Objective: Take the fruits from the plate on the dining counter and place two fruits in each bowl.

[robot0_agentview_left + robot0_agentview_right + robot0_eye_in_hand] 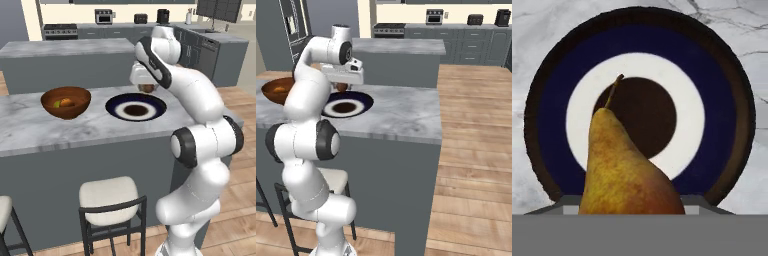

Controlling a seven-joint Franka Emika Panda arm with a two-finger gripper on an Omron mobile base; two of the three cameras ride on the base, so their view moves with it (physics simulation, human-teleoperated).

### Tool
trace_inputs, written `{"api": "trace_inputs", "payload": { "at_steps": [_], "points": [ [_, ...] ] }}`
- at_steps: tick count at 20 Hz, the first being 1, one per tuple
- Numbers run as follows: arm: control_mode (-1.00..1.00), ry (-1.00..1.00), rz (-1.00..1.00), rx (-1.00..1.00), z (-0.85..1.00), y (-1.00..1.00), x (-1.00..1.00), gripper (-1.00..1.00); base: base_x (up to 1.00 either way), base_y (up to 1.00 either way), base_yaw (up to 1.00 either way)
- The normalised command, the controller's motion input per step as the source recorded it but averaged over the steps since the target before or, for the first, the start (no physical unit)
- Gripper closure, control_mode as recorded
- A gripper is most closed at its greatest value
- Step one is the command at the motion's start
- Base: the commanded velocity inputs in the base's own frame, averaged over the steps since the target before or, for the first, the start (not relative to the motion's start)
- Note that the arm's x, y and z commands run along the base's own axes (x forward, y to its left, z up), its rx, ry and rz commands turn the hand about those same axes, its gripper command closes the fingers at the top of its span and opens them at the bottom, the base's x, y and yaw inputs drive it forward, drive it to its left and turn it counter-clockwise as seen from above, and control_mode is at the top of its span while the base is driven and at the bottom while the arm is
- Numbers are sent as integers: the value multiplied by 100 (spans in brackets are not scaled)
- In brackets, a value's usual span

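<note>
Right now your pear [624, 165], a yellow-brown fruit with a russet blush, sits clamped in the tool [146, 88], which is closed on its fat lower end. The pear's long axis runs across the tool, stem pointing out to the side, so in the hand view you see it side-on against the dark centre and white ring. The plate lies directly beneath the tool and holds no other fruit that you can see. What the coming move turns on is this: the reddish-brown bowl [65, 102] stands on the surface [60, 132] well to the left of the plate in the left base view, apart from it, and already carries what look like an orange and a green fruit. If that bowl counts as full, you probably need the other bowl, and these pictures do not tell you where it stands. Judge the carry as a sideways travel with the pear lying on its side, then a lowering over a rim. The surface is grey-white veined marble on a dark grey base, with a pale-seated stool [111, 199] in front of it. Beyond it stands a second island [65, 49], then dark cabinets along the back wall, over a wooden floor [476, 150].
</note>
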Motion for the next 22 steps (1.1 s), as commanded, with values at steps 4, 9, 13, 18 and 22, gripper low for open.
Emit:
{"api": "trace_inputs", "payload": {
  "at_steps": [4, 9, 13, 18, 22],
  "points": [
    [-100, -14, -18, -1, -3, 0, -100, 100, 0, 0, 0],
    [-100, -3, -19, 0, 19, -11, -100, 100, 0, 0, 0],
    [-100, -2, -23, -3, -1, -22, -94, 100, 0, 0, 0],
    [-100, 1, -8, -5, -4, -11, -37, 100, 0, 0, 0],
    [-100, 0, 16, 0, 0, -4, -60, 100, 0, 0, 0]
  ]
}}
